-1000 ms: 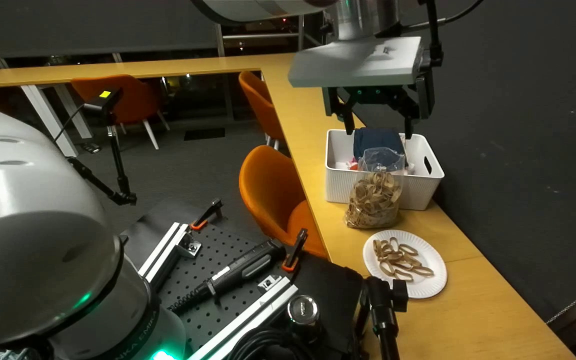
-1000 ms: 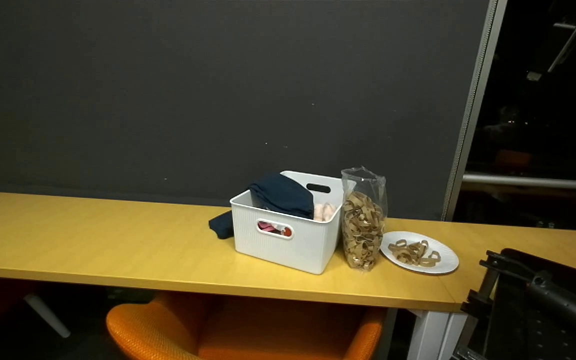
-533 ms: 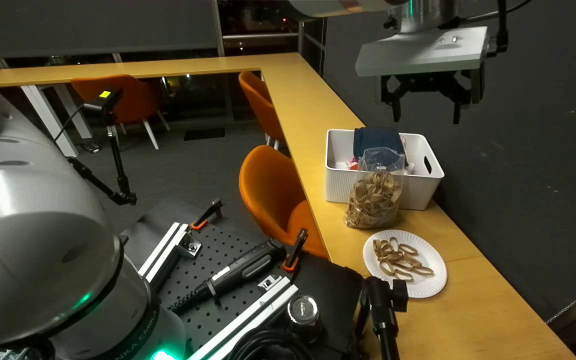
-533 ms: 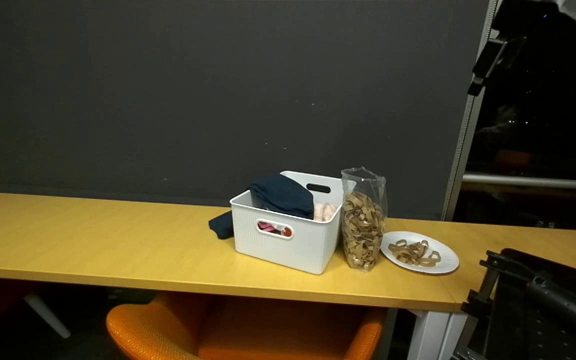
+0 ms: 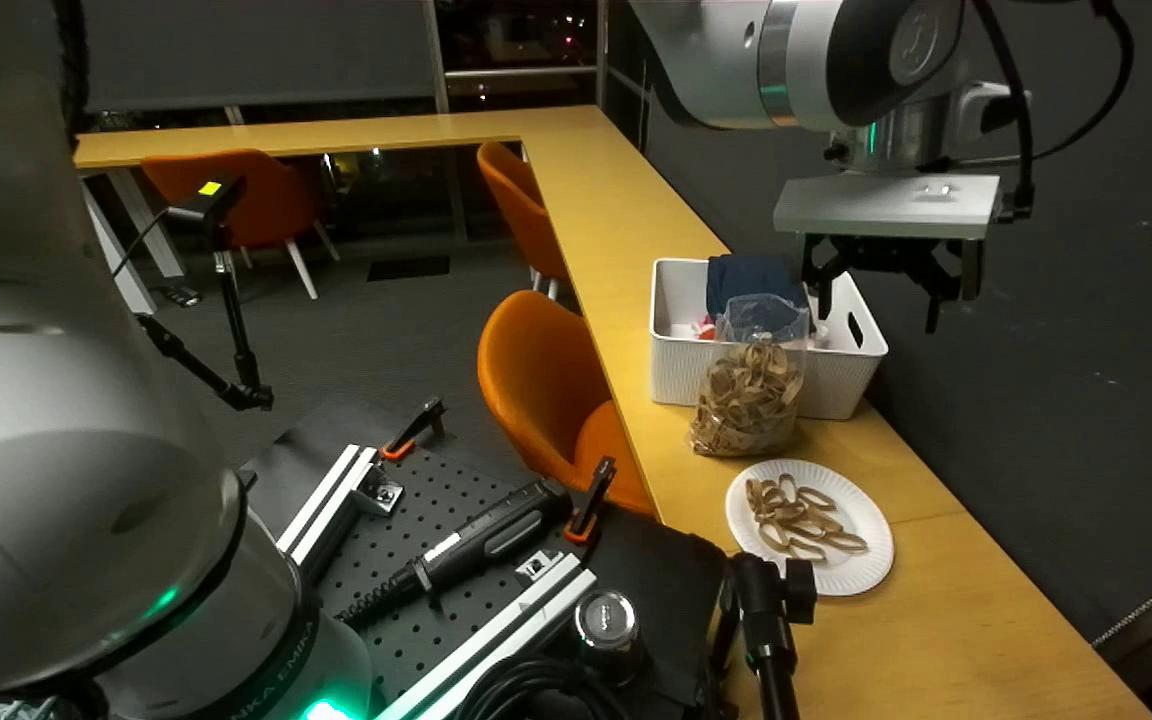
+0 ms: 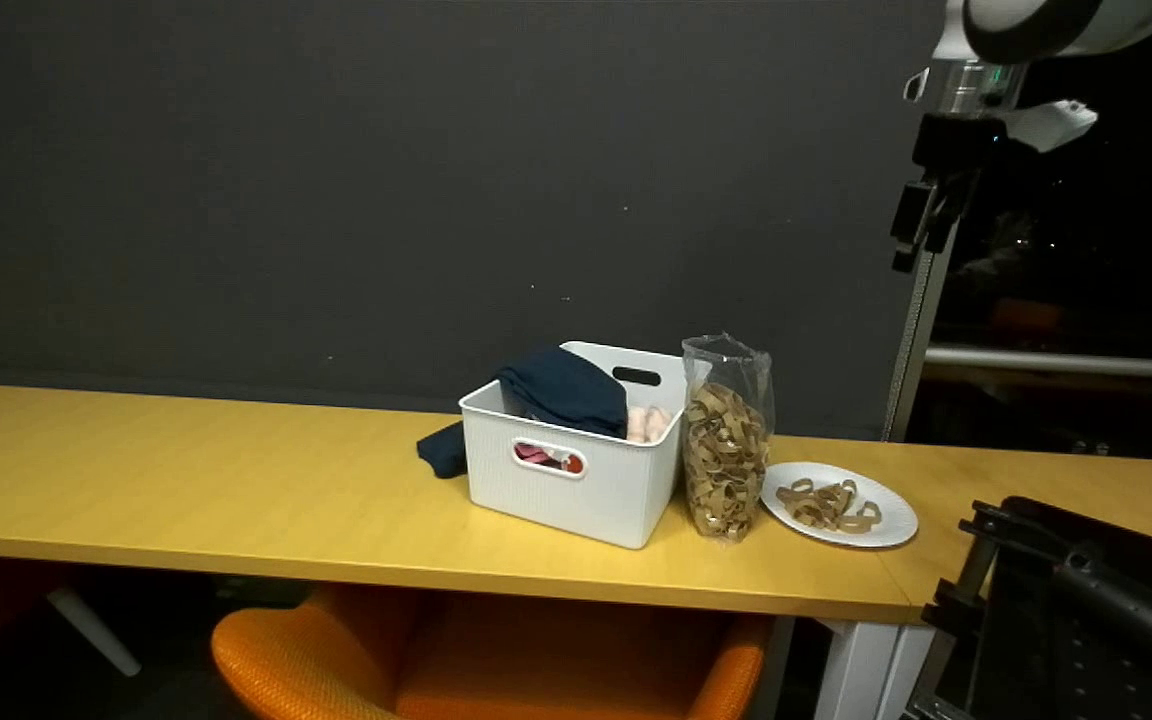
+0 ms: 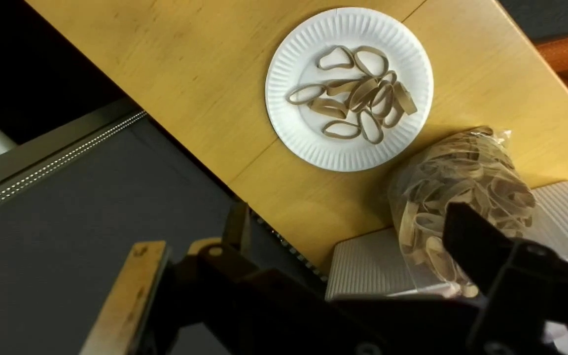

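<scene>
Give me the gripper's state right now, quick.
Gripper: open, holding nothing.

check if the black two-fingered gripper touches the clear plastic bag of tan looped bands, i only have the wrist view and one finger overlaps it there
Observer: No, they are apart; in an exterior view the gripper hangs in the air, with a plain gap between it and the bag.
Operator: ok and what's in the ribbed white plastic basket, my view hides most of its inside
Observer: A bunched dark navy fabric cloth shows in it, in both exterior views.
</scene>
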Controlling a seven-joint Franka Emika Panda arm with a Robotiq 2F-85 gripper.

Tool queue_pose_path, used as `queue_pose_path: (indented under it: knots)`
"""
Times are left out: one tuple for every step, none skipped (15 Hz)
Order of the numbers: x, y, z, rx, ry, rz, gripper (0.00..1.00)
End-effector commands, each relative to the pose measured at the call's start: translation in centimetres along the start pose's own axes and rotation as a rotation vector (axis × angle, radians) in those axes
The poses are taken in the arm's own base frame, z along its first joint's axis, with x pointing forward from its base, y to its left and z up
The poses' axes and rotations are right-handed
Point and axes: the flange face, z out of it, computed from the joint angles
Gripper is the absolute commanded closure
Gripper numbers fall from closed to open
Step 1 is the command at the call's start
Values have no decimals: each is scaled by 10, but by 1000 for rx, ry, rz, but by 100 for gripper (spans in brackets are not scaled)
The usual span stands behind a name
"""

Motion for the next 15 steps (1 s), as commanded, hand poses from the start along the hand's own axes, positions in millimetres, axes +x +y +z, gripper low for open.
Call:
queue_pose_path:
  knots:
    - [9, -12, 24, 5, 23, 8, 0]
    - [4, -18, 29, 5, 41, 12, 0]
    - [0, -21, 34, 3, 57, 20, 0]
    - [-5, -23, 39, 8, 67, 32, 0]
    - [-9, -25, 49, 6, 70, 42, 0]
    - [-12, -27, 56, 6, 78, 45, 0]
    - [-12, -28, 68, -1, 86, 53, 0]
    - [-13, -30, 76, 0, 100, 56, 0]
    - [-15, -32, 84, 4, 107, 68, 0]
    - [-16, -30, 95, 17, 107, 86, 0]
    - [-16, -27, 106, 18, 98, 101, 0]
    - [-14, -25, 116, 21, 90, 110, 0]
    - [-14, -24, 124, 22, 84, 113, 0]
    - [-13, -25, 133, 26, 83, 113, 0]
    - [-13, -24, 142, 30, 79, 116, 0]
